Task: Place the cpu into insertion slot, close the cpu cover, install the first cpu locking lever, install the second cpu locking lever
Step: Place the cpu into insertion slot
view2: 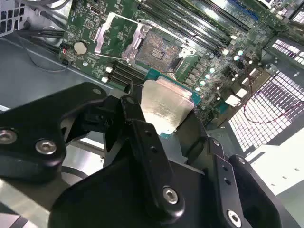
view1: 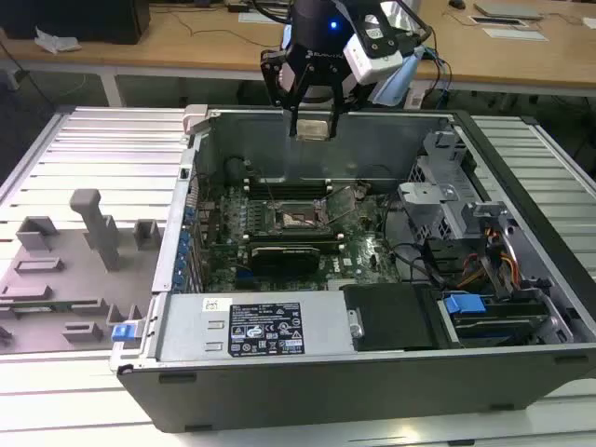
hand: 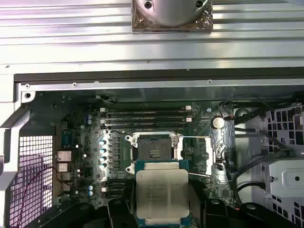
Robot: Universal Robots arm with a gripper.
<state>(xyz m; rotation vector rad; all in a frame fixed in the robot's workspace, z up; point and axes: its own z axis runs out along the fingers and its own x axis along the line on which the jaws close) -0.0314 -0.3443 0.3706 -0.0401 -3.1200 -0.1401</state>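
Your arm [view1: 315,26] hangs over the open grey computer case's [view1: 372,140] far wall, black gripper [view1: 312,123] pinching the flat silver square cpu [hand: 161,194]. Below, the black-framed insertion slot [hand: 153,152] lies bare, its grey-metal cpu cover [view2: 101,37] flipped open.

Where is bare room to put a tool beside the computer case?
The ribbed table is bare at the exterior view's right of the case and beyond the grey holders. Inside it, board and cables crowd together.
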